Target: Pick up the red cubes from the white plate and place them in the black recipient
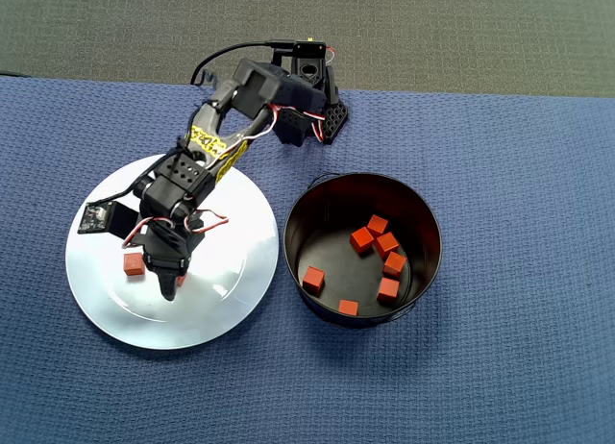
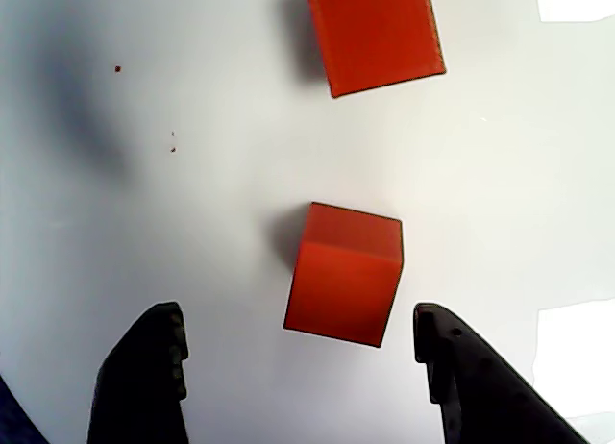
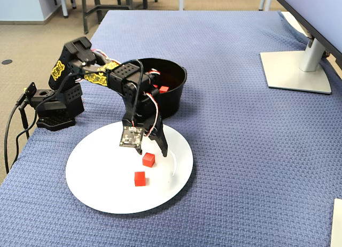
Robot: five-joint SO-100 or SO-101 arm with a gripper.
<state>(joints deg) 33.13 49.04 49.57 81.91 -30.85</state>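
Over the white plate (image 3: pixel 107 196), part-open jaws straddle one red cube (image 2: pixel 344 274), poised to grip; another (image 2: pixel 375 36) waits beyond, six lie in the black recipient (image 1: pixel 423 213)

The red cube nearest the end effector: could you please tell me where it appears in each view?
Overhead view: almost hidden under the end effector; only a red sliver shows.
Wrist view: the red cube lies centre, between the open fingers.
Fixed view: at, right below the fingers.
Shared landmark: the white plate, with the other cube alongside.
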